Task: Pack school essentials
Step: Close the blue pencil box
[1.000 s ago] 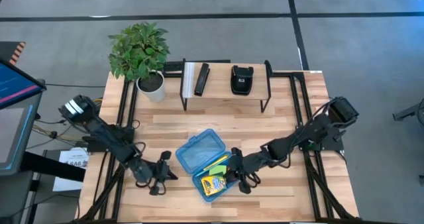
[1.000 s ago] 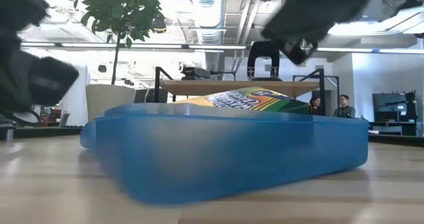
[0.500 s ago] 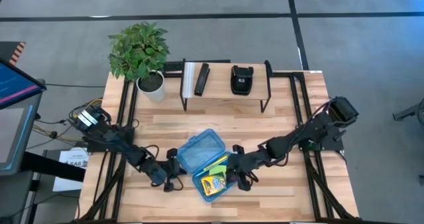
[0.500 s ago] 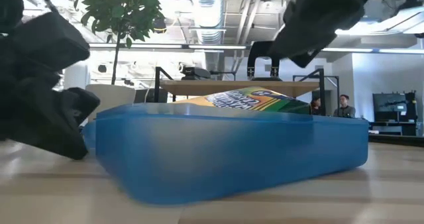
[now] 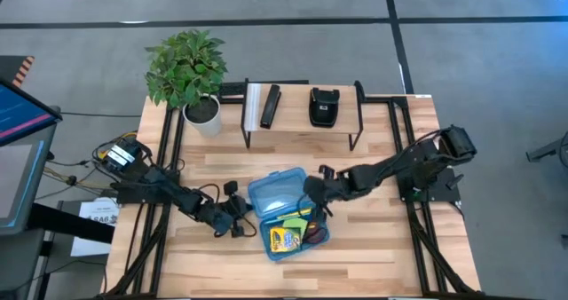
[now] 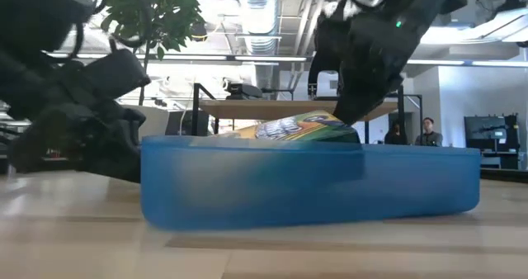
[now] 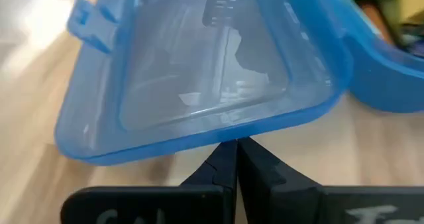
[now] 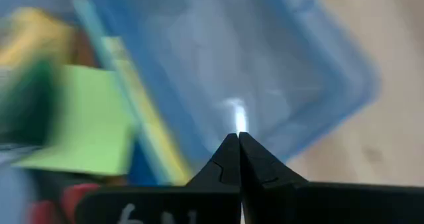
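Wooden slats of the desk (image 5: 373, 247) fill the lower middle of my high view, with grey floor around it. Nearest me sits the blue case (image 5: 302, 238), its base loaded: the crayon box (image 5: 285, 239) lies flat inside, the sticky-note pad (image 8: 86, 128) and a yellow pencil (image 8: 142, 128) beside it, something red (image 5: 316, 236) at the base's edge nearest the right arm. The clear lid (image 5: 277, 192) is swung open past the base, toward the shelf.

My left gripper (image 5: 238, 213) rests low on the desk just beside the lid's outer edge, fingers clenched together with nothing between them, tip almost under the lid rim in its wrist view. My right gripper (image 5: 312, 192) hovers over the lid's opposite side, just above the packed base, also pinched tight and empty.

I judge the packing is nearly done and closing the lid comes next. My worry: both tips are closed and pressing from opposite sides, so a push could skid the light case across the slats instead of folding the lid. The crayon box rides above the rim in the low view, so the lid may jam on it.

Beyond both grippers stand the shelf (image 5: 302, 127) and the potted plant (image 5: 188, 69).
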You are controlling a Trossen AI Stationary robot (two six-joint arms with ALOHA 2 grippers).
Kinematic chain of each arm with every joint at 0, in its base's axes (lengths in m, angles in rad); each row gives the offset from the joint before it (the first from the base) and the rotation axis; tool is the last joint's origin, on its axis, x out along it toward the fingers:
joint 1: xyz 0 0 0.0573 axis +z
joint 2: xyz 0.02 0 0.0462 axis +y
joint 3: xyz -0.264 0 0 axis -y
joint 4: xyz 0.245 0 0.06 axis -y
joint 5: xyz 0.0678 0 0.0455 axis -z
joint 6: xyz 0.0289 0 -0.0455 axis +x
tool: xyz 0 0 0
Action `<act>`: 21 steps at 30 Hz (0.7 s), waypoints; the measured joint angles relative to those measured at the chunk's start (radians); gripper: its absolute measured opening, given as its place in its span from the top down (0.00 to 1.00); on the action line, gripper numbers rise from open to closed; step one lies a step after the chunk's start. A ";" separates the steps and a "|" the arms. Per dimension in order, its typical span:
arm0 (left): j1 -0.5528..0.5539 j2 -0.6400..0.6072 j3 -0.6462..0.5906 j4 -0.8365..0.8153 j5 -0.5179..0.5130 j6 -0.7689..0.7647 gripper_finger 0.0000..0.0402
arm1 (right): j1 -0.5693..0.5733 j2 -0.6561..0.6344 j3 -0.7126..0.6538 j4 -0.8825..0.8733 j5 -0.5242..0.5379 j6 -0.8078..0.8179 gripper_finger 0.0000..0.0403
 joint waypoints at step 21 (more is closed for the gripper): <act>0.151 0.007 -0.008 0.112 -0.029 0.212 1.00 | -0.144 -0.226 -0.598 0.479 0.025 0.221 0.99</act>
